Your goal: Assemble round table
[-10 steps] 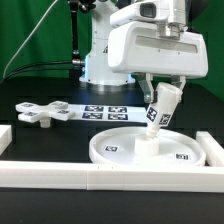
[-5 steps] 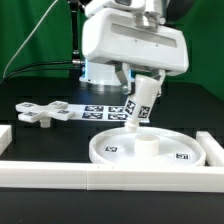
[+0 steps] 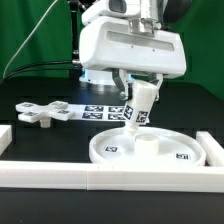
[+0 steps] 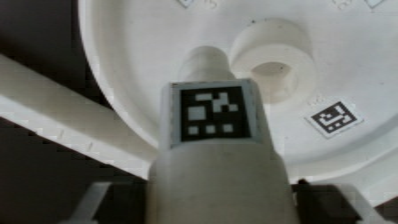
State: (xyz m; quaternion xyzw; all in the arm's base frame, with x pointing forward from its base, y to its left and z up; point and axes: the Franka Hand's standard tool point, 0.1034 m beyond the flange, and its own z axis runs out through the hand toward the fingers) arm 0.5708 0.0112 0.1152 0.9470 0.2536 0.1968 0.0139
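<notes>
Over the disc (image 3: 185,153) centre: gripper (image 3: 144,88) clamped on the upper end of the leg (image 3: 139,108). The leg is tilted, its lower tip close by the raised hub (image 4: 270,68), probably for lining up before seating; contact unclear. Cross piece (image 3: 38,113) lies well apart, on the exterior view's left.

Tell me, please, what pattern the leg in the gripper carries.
The leg is plain white with a black-and-white square tag, clearest in the wrist view.
</notes>
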